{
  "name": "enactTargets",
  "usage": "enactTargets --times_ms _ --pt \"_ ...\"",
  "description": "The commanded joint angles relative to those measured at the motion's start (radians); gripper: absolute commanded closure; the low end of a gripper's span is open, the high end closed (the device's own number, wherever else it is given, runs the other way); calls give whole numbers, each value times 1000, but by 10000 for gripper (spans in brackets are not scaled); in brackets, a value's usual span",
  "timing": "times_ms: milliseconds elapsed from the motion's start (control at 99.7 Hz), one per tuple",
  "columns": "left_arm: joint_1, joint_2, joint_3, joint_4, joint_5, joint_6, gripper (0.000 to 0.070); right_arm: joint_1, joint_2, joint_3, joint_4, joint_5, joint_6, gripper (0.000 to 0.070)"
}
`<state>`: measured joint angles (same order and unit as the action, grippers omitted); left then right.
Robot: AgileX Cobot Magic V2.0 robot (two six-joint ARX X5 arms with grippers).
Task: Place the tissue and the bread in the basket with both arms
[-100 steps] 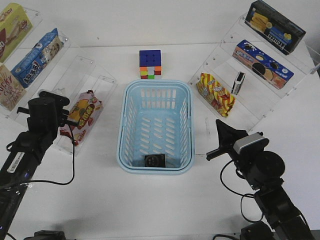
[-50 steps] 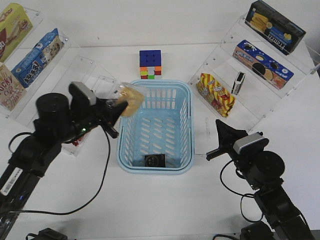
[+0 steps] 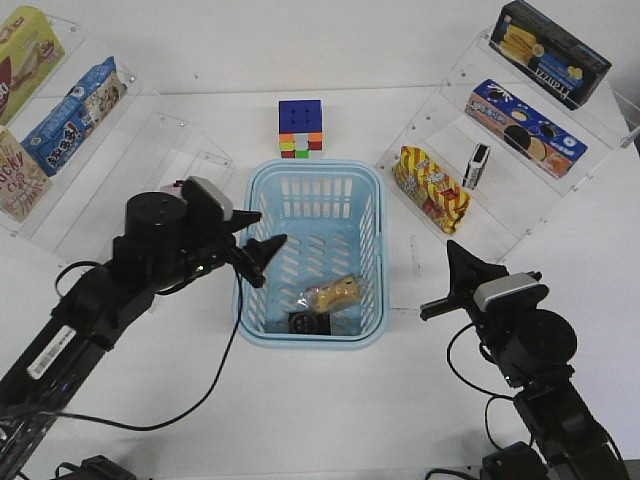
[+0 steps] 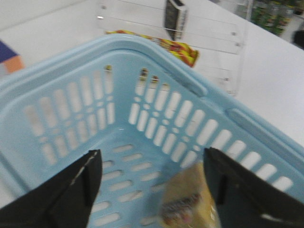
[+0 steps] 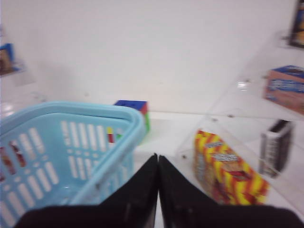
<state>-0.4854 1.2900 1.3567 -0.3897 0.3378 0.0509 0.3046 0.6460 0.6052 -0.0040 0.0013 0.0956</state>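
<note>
The light blue basket (image 3: 254,196) stands in the middle of the table. The bread (image 3: 335,294), golden pieces in clear wrap, lies inside it near the front right. The black tissue pack (image 3: 307,322) lies on the basket floor at the front, partly under the bread. My left gripper (image 3: 257,248) is open and empty over the basket's left rim. In the left wrist view the bread (image 4: 190,197) lies below the open gripper (image 4: 151,190), over the basket floor (image 4: 123,156). My right gripper (image 3: 455,270) is shut and empty, right of the basket; it also shows in the right wrist view (image 5: 157,164).
A colour cube (image 3: 301,129) sits behind the basket. A clear shelf on the right holds a red-and-yellow snack bag (image 3: 432,189), a second small black-and-white pack (image 3: 480,165) and snack boxes (image 3: 525,127). A clear shelf on the left holds more boxes (image 3: 75,115).
My left gripper carried the bread from the left shelf over the basket rim, opened and let it go; the bread now lies in the basket. The right arm shifted slightly.
</note>
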Motion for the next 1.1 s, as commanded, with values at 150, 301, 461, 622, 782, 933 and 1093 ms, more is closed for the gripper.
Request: enactTargets --times_ms 150,301,461,622,782,933,1093 --pt "64 -190 39 -120 -359 -28 700 -36 -84 -5 -26 1 -11 699" --pt "99 -335 -116 -91 -465 -43 700 -44 -90 -5 -22 0 -11 699" --pt "132 -548 -526 242 -478 -44 700 -42 -89 -5 -27 -1 -9 699" --pt "159 -640 -743 437 -478 -44 699 -42 -89 -5 -21 0 -11 699" --pt "160 -645 -746 389 -476 -44 699 -42 -89 -4 -19 -1 -11 699" --pt "160 -646 -746 391 -476 -44 699 -42 -89 -5 -19 -1 -11 699" --pt "160 -652 -746 391 -476 -44 700 -42 -89 -5 -19 -1 -11 699"
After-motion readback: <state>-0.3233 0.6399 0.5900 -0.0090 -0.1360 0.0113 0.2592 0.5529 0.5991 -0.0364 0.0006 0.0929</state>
